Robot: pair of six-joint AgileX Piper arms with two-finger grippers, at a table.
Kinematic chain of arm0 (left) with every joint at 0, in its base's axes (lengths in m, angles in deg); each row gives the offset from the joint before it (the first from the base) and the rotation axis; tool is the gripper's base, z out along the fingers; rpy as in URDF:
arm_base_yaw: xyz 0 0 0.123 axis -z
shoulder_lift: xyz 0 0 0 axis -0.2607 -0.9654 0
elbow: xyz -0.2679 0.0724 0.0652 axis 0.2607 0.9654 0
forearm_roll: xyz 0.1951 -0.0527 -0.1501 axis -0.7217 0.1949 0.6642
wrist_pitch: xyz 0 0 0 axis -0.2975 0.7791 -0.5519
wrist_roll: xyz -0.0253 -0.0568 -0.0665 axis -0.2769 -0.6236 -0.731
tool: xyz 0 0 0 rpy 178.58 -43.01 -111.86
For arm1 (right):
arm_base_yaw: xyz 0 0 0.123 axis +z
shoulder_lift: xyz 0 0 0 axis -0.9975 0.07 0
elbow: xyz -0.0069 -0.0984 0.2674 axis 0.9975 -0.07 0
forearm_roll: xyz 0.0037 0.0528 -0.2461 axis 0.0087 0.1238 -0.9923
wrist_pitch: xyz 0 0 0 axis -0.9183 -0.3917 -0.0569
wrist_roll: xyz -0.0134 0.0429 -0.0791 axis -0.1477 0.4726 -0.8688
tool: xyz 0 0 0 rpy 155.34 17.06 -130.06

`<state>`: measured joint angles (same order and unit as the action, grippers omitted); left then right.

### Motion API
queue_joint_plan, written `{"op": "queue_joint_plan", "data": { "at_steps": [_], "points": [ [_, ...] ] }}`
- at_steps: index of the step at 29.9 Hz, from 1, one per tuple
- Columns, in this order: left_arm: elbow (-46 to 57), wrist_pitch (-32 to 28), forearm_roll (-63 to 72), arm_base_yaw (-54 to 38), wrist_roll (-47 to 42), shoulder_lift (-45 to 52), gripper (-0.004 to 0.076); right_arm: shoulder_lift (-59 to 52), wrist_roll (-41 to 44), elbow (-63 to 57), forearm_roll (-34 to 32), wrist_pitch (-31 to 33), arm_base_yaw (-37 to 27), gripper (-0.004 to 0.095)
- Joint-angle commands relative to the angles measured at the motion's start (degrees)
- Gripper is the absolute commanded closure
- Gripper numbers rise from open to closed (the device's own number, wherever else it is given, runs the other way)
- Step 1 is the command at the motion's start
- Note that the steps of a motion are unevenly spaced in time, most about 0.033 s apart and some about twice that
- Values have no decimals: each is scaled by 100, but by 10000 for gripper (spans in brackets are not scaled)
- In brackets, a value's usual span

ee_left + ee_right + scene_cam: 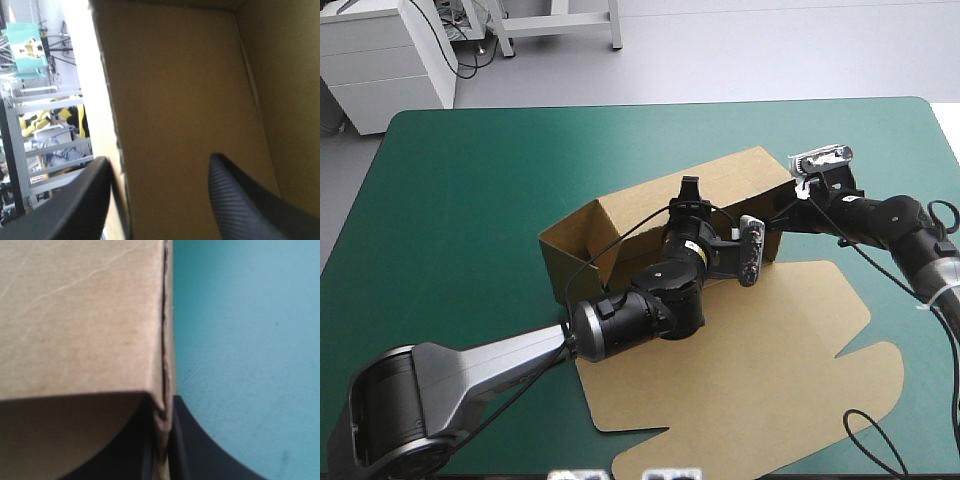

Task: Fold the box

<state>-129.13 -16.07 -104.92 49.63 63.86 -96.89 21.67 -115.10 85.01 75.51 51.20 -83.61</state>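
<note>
The brown box point(730, 180) stands mid-table with its walls raised, and its lid point(750, 350) lies flat toward the near right. My left gripper point(691, 192) reaches over the long far wall. In the left wrist view it point(160, 197) is open, one finger outside the wall and one inside the box point(185, 100). My right gripper point(788, 205) is at the box's right end. In the right wrist view it point(164, 450) is all but shut, pinching the edge of the board point(80, 315) between its black fingers.
The teal-green cover point(470, 200) shows on the far and left sides of the box and beside the right gripper point(250, 340). The flat lid panel reaches almost to the table's near edge.
</note>
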Motion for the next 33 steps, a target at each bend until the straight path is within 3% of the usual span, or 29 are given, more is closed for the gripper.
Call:
{"op": "queue_joint_plan", "data": {
  "at_steps": [1,10,12,16,17,23,33],
  "points": [
    [-119,-110,-147,362,9,604,323,-101,164,131,5,-365,9,919],
    [-119,22,-125,1032,-58,1329,350,-101,292,131,5,-374,9,919],
    [-119,-50,-185,1040,-146,1463,414,-101,356,131,-52,-374,9,919],
    [-119,-232,-864,882,-629,1709,713,-113,468,131,-250,-374,9,915],
    [-132,-312,-892,800,-753,1757,726,-127,514,131,-259,-374,9,915],
    [-325,-456,115,-177,-956,1999,724,-171,761,462,-578,61,34,903],
    [-364,-831,2044,-2173,-532,2557,724,-134,2971,1617,-2674,442,739,903]
  ]
}}
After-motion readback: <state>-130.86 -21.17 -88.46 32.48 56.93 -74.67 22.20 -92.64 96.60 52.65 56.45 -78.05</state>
